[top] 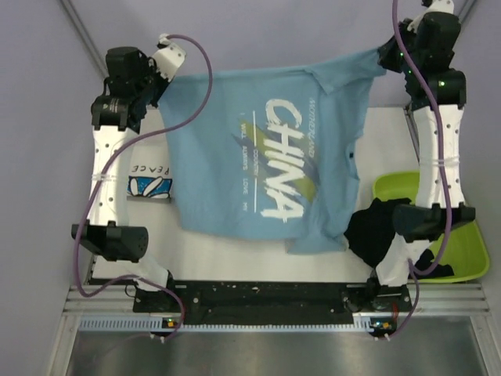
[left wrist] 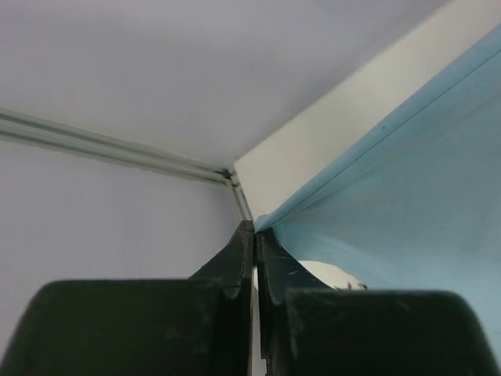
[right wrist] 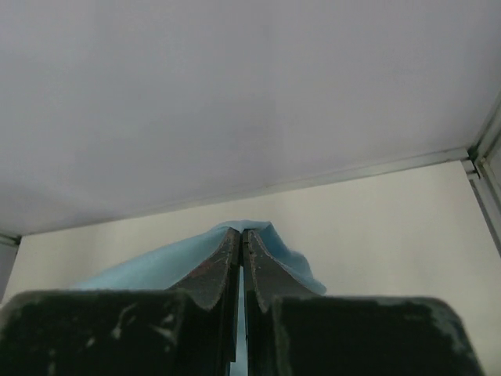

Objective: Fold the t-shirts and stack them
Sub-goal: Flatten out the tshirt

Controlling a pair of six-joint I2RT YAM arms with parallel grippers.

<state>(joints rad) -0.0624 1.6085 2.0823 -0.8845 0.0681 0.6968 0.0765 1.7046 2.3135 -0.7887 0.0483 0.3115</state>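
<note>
The light blue "CHINA" t-shirt hangs stretched in the air between both arms over the table. My left gripper is shut on its upper left corner; in the left wrist view the cloth runs out from my shut fingertips. My right gripper is shut on the upper right corner; blue cloth folds over the shut tips. The white "PEACE" t-shirt lies folded at the left, partly under the blue shirt. The black t-shirt lies bunched at the right, half in the bin.
A lime-green plastic bin sits at the table's right edge by the right arm. The white table ends at a metal rail along the near side. Grey walls and frame posts close in the back.
</note>
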